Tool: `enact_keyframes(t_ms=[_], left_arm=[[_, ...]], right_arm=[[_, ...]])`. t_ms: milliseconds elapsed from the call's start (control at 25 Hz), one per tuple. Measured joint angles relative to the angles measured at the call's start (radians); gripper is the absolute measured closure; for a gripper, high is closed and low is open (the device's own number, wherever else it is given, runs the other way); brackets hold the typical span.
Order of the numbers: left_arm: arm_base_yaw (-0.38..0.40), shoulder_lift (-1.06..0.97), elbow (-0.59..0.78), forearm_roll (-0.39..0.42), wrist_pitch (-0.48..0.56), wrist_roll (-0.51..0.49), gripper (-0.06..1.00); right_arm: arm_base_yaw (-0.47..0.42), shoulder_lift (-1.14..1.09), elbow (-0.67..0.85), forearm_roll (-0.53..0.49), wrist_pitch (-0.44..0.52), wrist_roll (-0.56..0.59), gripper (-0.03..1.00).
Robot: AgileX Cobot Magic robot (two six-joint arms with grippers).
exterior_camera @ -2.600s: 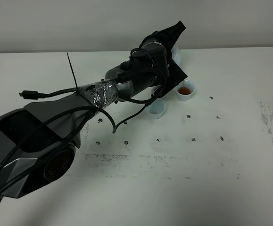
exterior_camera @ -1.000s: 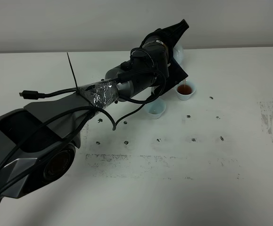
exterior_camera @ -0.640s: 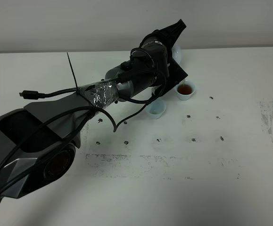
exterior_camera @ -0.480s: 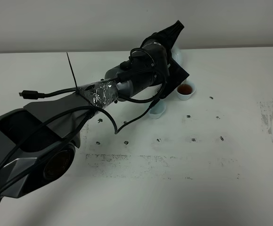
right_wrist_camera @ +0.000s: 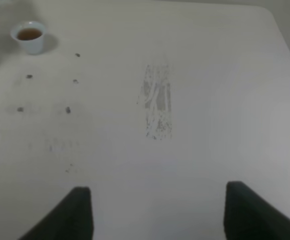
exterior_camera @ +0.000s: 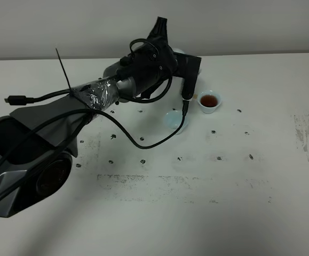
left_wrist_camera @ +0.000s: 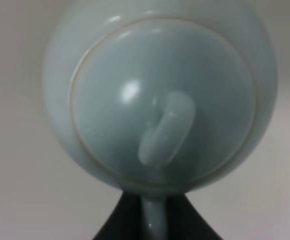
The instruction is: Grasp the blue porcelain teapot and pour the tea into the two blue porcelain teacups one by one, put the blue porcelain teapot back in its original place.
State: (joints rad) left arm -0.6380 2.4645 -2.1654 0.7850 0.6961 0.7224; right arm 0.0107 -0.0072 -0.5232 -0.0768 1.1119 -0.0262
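clamped in the left gripper (left_wrist_camera: 152, 225), the blue porcelain teapot (left_wrist_camera: 160, 95) should be centred over the empty teacup (exterior_camera: 173, 121) beside the filled teacup (exterior_camera: 209, 100), then tilted slowly.

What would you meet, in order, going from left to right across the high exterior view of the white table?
In order: black cable plug → silver-taped arm section → pale-blue porcelain teacup showing no tea → pale-blue teacup holding brown tea → grey scuffed patch.

Pale blue teapot (left_wrist_camera: 160, 100) (glossy) and amber-filled cup (exterior_camera: 209, 108)
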Motion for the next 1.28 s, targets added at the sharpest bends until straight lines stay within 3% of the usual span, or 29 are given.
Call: enact_keyframes(t_ms=[320, 520, 600, 760, 1280], left_arm=[[0.126, -0.103, -0.007, -0.453, 0.160, -0.008, 0.94], [0.236, -0.098, -0.007, -0.726, 0.224, 0.072, 0.94], [0.261, -0.088, -0.007, -0.801, 0.236, 0.101, 0.94], [0.275, -0.052, -0.007, -0.854, 0.228, 0.115, 0.94], [0.255, 0.035, -0.007, -0.865, 0.179, 0.084, 0.94]], right_arm=[[0.000, 0.000, 0.000, 0.000, 0.000, 0.000, 0.43], [0.000, 0.000, 0.000, 0.000, 0.000, 0.000, 0.43], [0.000, 0.000, 0.000, 0.000, 0.000, 0.000, 0.43], [0.000, 0.000, 0.000, 0.000, 0.000, 0.000, 0.43], [0.000, 0.000, 0.000, 0.000, 0.000, 0.000, 0.43]])
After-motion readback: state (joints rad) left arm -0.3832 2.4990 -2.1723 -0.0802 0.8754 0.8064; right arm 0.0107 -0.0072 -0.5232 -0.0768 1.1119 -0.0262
